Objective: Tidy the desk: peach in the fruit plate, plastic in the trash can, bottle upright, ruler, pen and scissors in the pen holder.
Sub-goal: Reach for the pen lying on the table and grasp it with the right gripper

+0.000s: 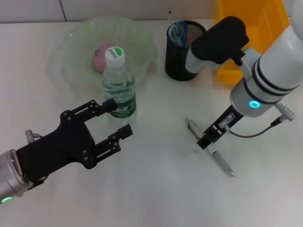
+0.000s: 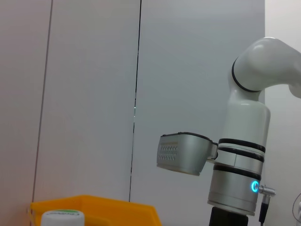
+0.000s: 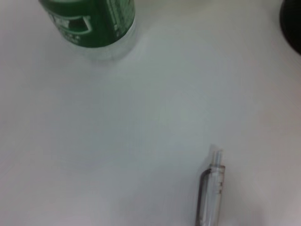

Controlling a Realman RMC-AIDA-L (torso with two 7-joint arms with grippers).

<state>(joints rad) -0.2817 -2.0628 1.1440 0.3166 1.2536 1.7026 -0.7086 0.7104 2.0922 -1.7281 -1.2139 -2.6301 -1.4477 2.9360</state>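
Clear pen (image 3: 210, 190) lies on white desk (image 3: 141, 132), well apart from green-labelled bottle (image 3: 91, 23); dark object (image 3: 291, 23) at frame edge.

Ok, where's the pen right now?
In the head view the pen lies flat on the desk, right of the upright bottle, directly under the right gripper.

Desk (image 1: 156, 189) under me looks smooth matt white. Bottle (image 1: 119, 87) is clear glossy plastic with a shiny green label, pen (image 1: 210, 149) see-through plastic, pen holder (image 1: 182, 52) black mesh, fruit plate (image 1: 75, 42) translucent and glassy.
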